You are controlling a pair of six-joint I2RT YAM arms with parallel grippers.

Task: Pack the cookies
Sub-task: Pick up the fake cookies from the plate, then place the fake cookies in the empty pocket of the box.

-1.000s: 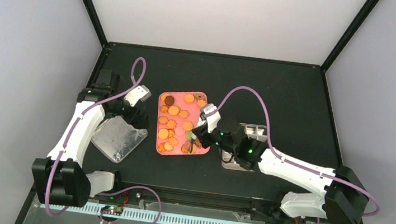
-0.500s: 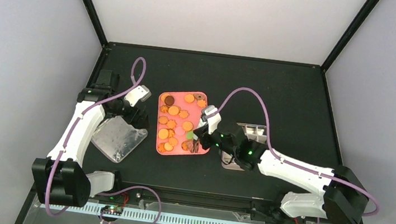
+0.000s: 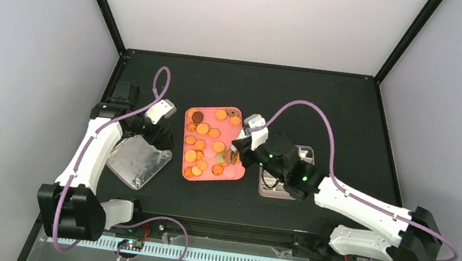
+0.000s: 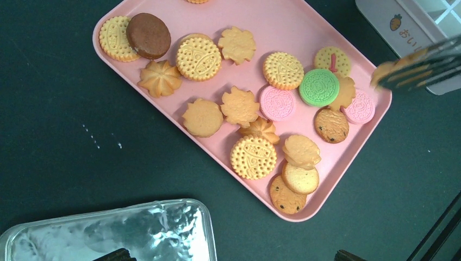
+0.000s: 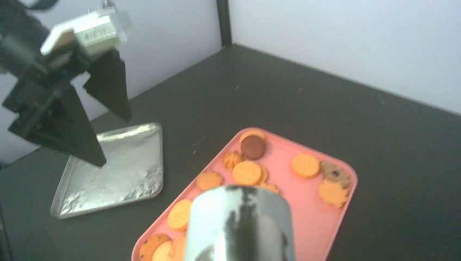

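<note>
Several cookies (image 3: 203,128), mostly orange and yellow with a brown, a green and some pink ones, lie on a pink tray (image 3: 186,144); they also show in the left wrist view (image 4: 253,156). My right gripper (image 3: 254,151) is shut on metal tongs (image 3: 238,156), whose tips pinch an orange cookie (image 4: 383,72) above the tray's right edge. In the right wrist view the tongs' rounded end (image 5: 239,223) hides the fingers. My left gripper (image 3: 160,137) is open and empty, hovering over a silver lid (image 3: 138,161) left of the tray.
A pale box with compartments (image 3: 304,155) stands right of the tray, partly under my right arm; its corner with a carrot print shows in the left wrist view (image 4: 405,24). The silver lid also shows there (image 4: 108,234). Dark table all round.
My right arm has drawn back and to the right, and the tongs have lifted with a cookie from the tray's near right corner towards its right edge. The left arm has not moved.
</note>
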